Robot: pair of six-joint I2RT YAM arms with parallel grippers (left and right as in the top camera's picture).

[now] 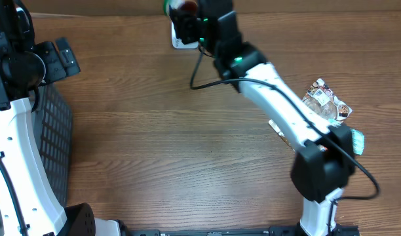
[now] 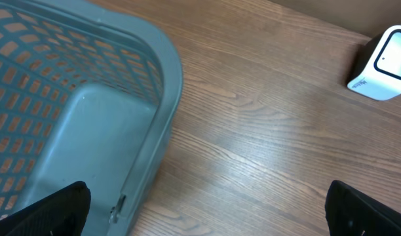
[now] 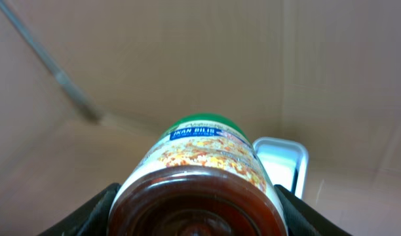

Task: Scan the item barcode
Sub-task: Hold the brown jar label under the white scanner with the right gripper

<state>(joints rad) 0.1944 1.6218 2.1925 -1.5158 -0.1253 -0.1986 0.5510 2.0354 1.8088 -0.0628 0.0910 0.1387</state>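
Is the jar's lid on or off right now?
On. The green lid caps the far end of the jar held in the right claw.

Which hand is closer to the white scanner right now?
Right. The right hand, gripping the jar, is right next to the scanner; the left hand hangs open by the basket, well off to the side.

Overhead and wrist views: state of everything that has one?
jar: held, lid pointing away from wrist camera.
right pincer: shut on jar.
left pincer: open, holding nothing.
scanner: upright on table.
basket: upright, visible part empty.
snack packet: lying flat on table.
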